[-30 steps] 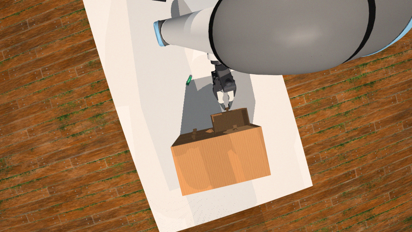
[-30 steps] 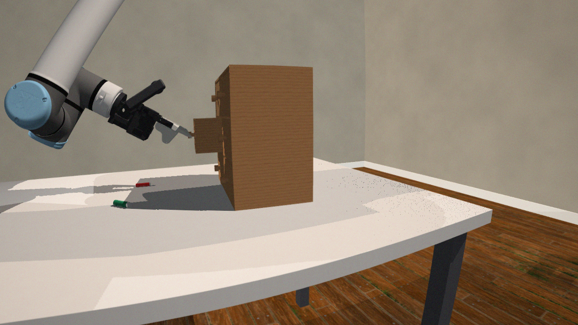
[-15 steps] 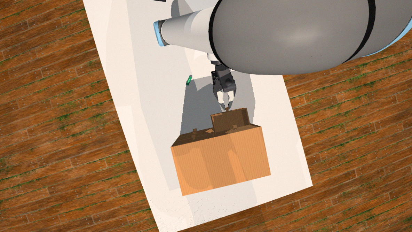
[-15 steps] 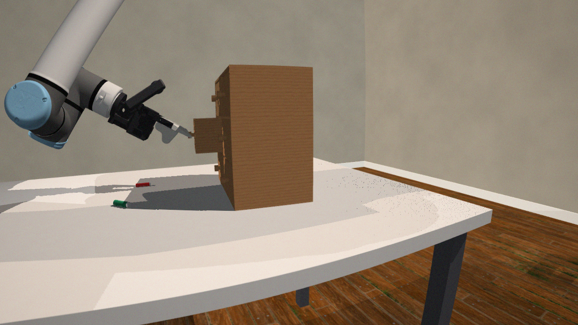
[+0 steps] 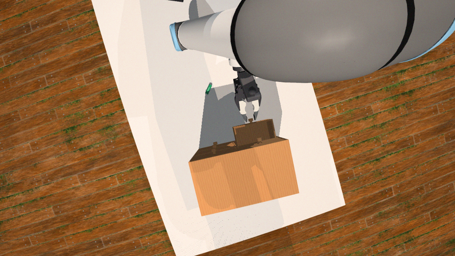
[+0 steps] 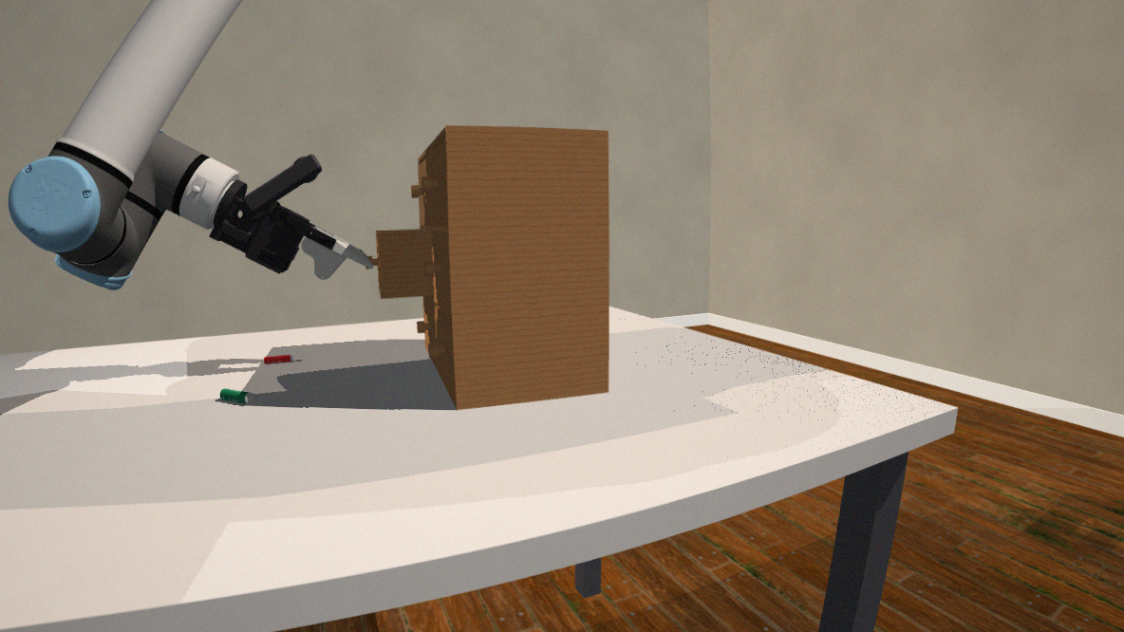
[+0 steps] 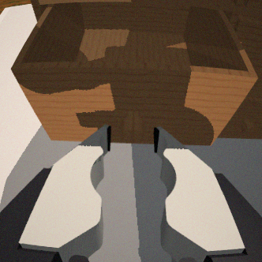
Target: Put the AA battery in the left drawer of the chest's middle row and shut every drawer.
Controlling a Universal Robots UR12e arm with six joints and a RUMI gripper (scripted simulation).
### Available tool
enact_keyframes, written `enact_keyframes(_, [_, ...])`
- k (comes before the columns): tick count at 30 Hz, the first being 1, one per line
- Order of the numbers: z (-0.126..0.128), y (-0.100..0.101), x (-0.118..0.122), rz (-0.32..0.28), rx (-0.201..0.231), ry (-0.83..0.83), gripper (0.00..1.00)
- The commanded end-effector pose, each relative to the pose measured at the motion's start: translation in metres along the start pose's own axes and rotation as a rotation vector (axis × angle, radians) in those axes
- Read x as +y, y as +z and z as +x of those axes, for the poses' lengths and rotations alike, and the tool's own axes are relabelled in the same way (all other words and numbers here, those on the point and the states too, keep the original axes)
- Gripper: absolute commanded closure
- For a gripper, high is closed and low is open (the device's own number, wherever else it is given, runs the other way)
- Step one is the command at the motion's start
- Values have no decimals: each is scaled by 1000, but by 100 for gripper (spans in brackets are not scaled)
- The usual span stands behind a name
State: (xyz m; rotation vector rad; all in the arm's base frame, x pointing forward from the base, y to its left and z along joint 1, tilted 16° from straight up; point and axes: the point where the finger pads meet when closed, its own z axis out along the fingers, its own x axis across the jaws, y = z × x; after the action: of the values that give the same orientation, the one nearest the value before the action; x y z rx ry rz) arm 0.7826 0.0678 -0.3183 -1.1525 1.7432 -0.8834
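Chest point(image 5: 244, 178) point(image 6: 530, 259): wood look, fine straight grain, matt. Pulled-out drawer point(image 5: 254, 133) point(image 6: 404, 264) point(image 7: 150, 88): same wood look, darker in shade, grain on its front too. Tabletop point(image 5: 305, 165) point(image 6: 392, 472): off-white, smooth, matt. Floor point(image 5: 63, 127) point(image 6: 1021, 503): wood-look planks, green patches along the seams. Walls point(image 6: 904, 173): mottled, matt. Arm point(image 5: 318, 41) point(image 6: 149, 78): smooth, soft sheen on the grey housing. Blue joint cap point(image 5: 175, 37) point(image 6: 54, 204): smooth, plastic-looking. Finger pieces point(image 7: 63, 193): pale, matt, flat-faced.
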Motion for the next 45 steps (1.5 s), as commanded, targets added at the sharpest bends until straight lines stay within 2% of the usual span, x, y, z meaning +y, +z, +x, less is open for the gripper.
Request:
enact_keyframes(1, [0, 0, -1, 1, 0, 0, 80])
enact_keyframes(15, [0, -3, 1, 1, 0, 0, 80])
enact_keyframes(34, [0, -40, 22, 1, 0, 0, 80])
enact_keyframes(45, [0, -43, 24, 1, 0, 0, 80])
